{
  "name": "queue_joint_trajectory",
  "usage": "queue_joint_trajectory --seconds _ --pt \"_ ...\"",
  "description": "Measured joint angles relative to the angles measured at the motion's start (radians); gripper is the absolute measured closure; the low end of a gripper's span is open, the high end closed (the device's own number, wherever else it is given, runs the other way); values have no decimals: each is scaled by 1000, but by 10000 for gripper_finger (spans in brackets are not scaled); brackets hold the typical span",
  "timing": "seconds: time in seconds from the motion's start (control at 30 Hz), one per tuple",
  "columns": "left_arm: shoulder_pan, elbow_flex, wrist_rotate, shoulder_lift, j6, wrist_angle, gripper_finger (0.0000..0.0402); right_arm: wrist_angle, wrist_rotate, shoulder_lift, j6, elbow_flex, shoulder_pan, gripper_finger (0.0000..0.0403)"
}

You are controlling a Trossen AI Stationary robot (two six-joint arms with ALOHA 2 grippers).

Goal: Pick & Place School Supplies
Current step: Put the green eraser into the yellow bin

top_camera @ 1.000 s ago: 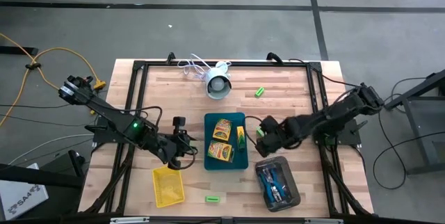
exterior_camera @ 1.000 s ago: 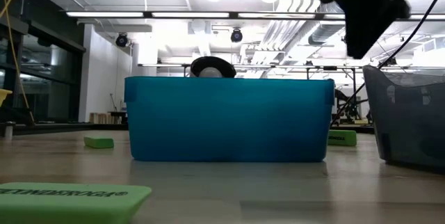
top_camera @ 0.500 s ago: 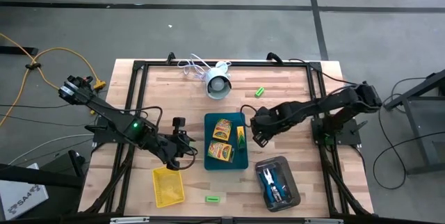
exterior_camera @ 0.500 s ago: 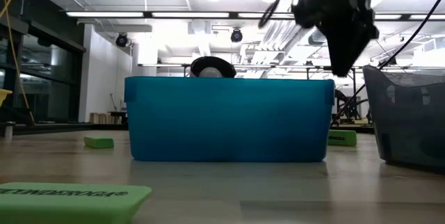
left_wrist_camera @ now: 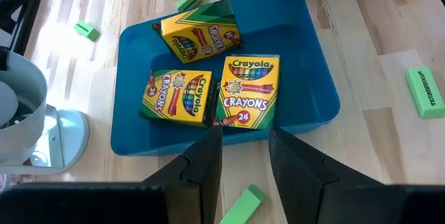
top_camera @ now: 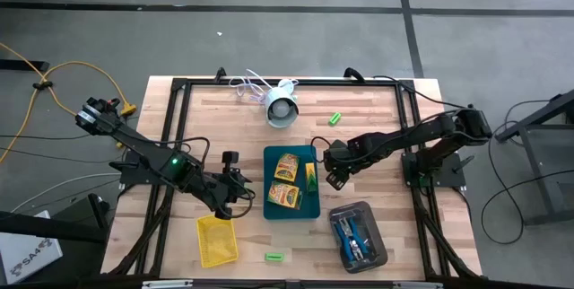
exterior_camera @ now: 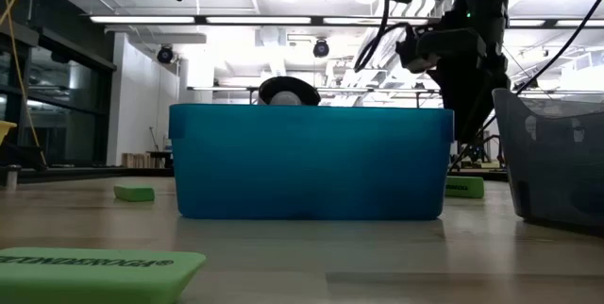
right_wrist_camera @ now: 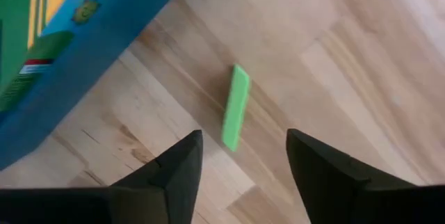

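Note:
Three yellow crayon boxes (left_wrist_camera: 208, 78) lie in the teal tray (top_camera: 311, 206) at mid table. My right gripper (top_camera: 333, 172) hangs open just off the tray's right wall; in its wrist view a green block (right_wrist_camera: 236, 106) lies flat on the wood ahead of the gap (right_wrist_camera: 243, 140), untouched. My left gripper (top_camera: 235, 196) waits open left of the tray, above another green block (left_wrist_camera: 243, 204). More green blocks lie at the far right (top_camera: 335, 118) and near edge (top_camera: 273, 257). Blue-handled scissors (top_camera: 352, 234) lie in the grey tray (top_camera: 377, 255).
A yellow tray (top_camera: 217, 240) stands at the near left. A white round device (top_camera: 281, 110) with its cable sits at the far edge. Black frame bars run along both table sides. Bare wood lies to the right of the teal tray.
My right gripper has swung from beside the grey tray toward the far edge and the left, ending close to the teal tray's right wall, and has come down lower over the table. The left arm has kept still.

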Motion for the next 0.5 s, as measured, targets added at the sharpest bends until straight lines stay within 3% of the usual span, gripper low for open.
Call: queue_joint_trajectory --seconds 0.5 --pt "0 0 0 0 -14 -6 288 211 21 1 10 -136 1 187"
